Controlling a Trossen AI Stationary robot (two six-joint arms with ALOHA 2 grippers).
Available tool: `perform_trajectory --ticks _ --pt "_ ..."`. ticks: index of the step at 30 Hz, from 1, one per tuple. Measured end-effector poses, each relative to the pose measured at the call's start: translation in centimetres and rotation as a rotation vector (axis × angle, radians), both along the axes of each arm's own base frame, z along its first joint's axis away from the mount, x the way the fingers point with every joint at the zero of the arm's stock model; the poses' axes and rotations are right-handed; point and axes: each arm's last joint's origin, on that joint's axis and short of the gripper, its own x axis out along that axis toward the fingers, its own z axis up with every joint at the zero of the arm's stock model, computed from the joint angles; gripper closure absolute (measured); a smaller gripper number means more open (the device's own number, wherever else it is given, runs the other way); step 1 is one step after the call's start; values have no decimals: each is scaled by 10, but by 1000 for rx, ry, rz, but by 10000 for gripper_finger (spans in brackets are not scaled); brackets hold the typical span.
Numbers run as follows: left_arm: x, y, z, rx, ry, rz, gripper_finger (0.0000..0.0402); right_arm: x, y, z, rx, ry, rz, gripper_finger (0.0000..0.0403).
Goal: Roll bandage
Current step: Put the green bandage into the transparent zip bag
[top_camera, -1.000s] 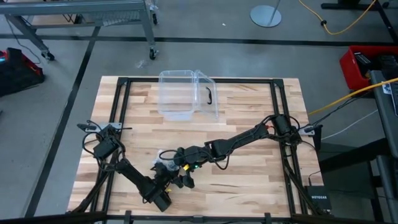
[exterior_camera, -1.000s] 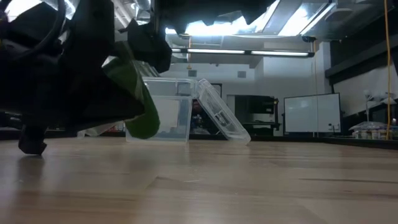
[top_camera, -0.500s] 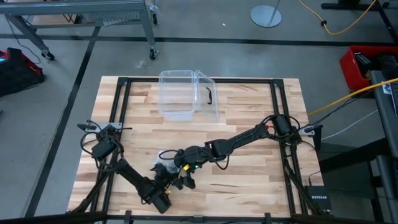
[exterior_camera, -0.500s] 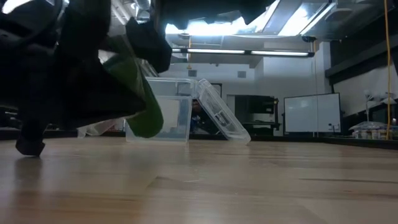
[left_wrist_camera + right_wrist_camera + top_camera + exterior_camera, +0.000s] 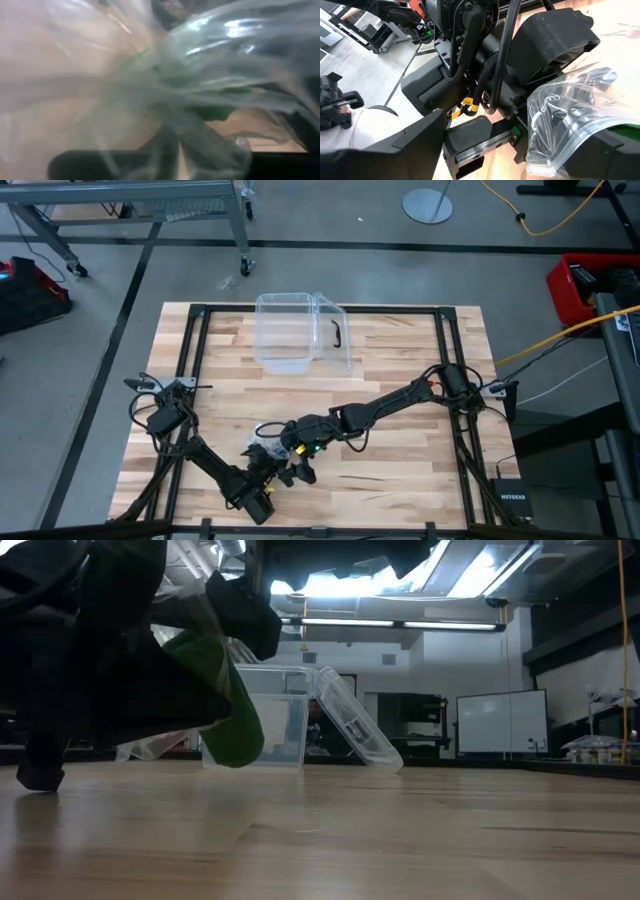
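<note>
High view: left gripper (image 5: 268, 462) clamped shut on plastic wrapper (image 5: 570, 117) | right gripper (image 5: 283, 442) spread wide near bandage (image 5: 222, 705) | above table (image 5: 400, 470)

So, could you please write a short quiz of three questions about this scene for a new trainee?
1. True or false: the clear plastic box stands on the far part of the table, away from both grippers.
2. What colour is the bandage seen in the low view?
3. The left gripper is: A) open, B) shut on the plastic wrapper.

Key: 1 true; 2 green; 3 B.
</note>
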Motion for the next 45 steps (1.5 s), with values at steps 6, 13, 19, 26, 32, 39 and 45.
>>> perform_trajectory --ticks 6,13,19,26,32,39,45 --pt "0 0 0 1 1 0 402 1 -17 2 11 30 47 63" --pt "-1 1 -1 15 19 -1 402 0 -30 -1 -18 77 52 63" --pt "-1 1 -1 19 19 -2 402 1 -40 -6 -95 85 4 63" --pt "-1 1 -1 23 22 -2 402 0 -48 -10 -107 133 -16 63" --pt "-3 2 -1 40 51 -6 402 -5 -47 -16 -119 219 -4 63" --pt "-19 3 25 66 151 -35 401 -10 -48 -21 -129 283 -2 63" --pt "-35 -2 51 68 175 -78 401 -9 -48 -21 -134 281 -11 63"
